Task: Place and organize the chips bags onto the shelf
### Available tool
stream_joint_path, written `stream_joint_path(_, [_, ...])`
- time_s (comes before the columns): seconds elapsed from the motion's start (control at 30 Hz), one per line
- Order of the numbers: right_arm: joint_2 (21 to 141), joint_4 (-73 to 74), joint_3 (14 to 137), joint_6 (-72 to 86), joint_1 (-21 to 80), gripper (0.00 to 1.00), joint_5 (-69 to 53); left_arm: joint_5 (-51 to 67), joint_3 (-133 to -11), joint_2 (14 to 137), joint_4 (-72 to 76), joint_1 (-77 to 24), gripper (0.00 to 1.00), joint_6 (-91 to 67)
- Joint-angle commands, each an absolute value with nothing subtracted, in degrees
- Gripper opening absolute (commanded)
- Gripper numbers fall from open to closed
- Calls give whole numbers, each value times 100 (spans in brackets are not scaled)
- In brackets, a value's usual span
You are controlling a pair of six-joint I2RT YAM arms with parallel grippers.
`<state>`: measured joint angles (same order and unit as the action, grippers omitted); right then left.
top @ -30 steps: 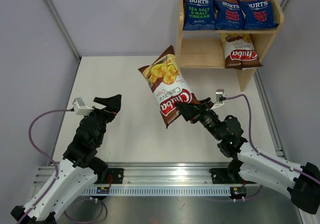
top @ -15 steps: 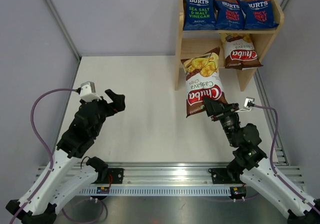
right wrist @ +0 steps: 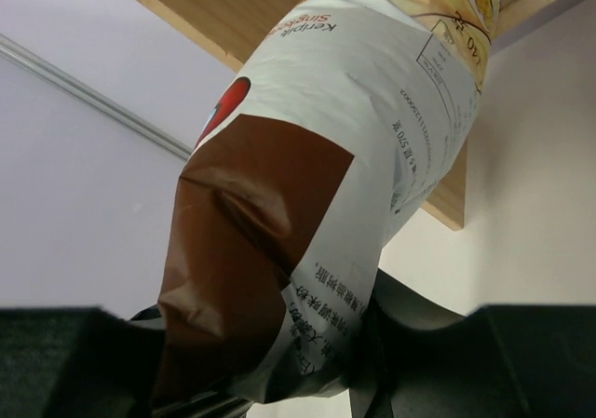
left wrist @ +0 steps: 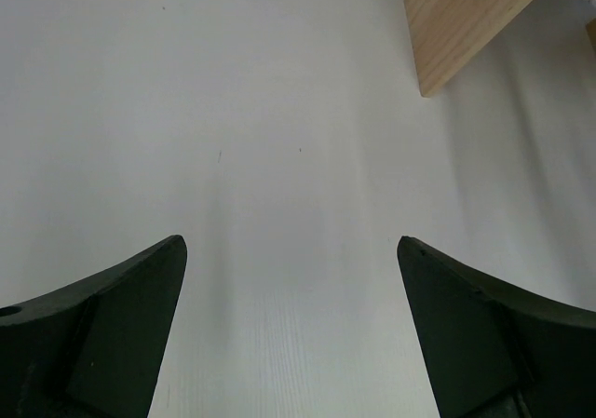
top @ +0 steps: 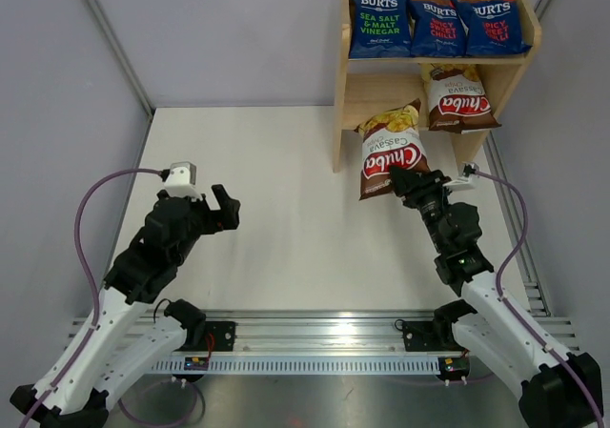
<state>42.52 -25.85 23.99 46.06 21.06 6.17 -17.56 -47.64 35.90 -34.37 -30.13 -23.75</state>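
Top external view gives you the right gripper [top: 408, 178] clamped on the brown bottom end of the held Chuba bag [top: 389, 152]. The bag slants up and away from the fingers, with its top edge at the front of the shelf [top: 519, 61], on the lower tier. That top edge lies just inside the left side panel [top: 338, 128].

A second Chuba bag [top: 456, 99] stands at the right of the same tier, apart from the held one, and bare wood shows between them. Three BURTS bags [top: 438, 25] fill the upper tier side by side.

Your left gripper [top: 221, 209] hangs over the table [top: 286, 180] well apart from the shelf, fingers spread wide and holding nothing. Its wrist view catches only a corner of the panel [left wrist: 466, 18].

You can read "Chuba Cassava Chips" on the held bag, and "SEA SALT & MALT VINEGAR" on the leftmost BURTS bag. The right wrist view shows the back of the bag [right wrist: 326, 185] with "Keripik" printed near the top.
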Motion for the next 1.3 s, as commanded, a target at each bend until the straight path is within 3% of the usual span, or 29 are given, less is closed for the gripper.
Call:
stream_joint_path(0.0, [4613, -3770, 2935, 4991, 1881, 22, 220, -1600, -4790, 3437, -3375, -2980, 99, -2171])
stream_joint_path(0.17, [4957, -4271, 3041, 5282, 1819, 21, 26, -1555, -4658, 3366, -3366, -2979, 99, -2162])
stream_joint_path(0.6, [4886, -3876, 3419, 5062, 1784, 21, 246, -1485, -4614, 3331, -3322, -2971, 99, -2197])
stream_joint_path(0.8, [5686, -4885, 3340, 5238, 1758, 22, 369, -1354, -4990, 3365, -3717, -2971, 99, -1961])
stream_joint_path(1.03, [6704, -5835, 3515, 5466, 1749, 30, 536, -1046, -5379, 3612, -4175, -2971, 99, -1100])
stream_joint_path(1.27, [7610, -5924, 4024, 5756, 1635, 40, 704, -1160, -4721, 3139, -3736, -2971, 99, -1142])
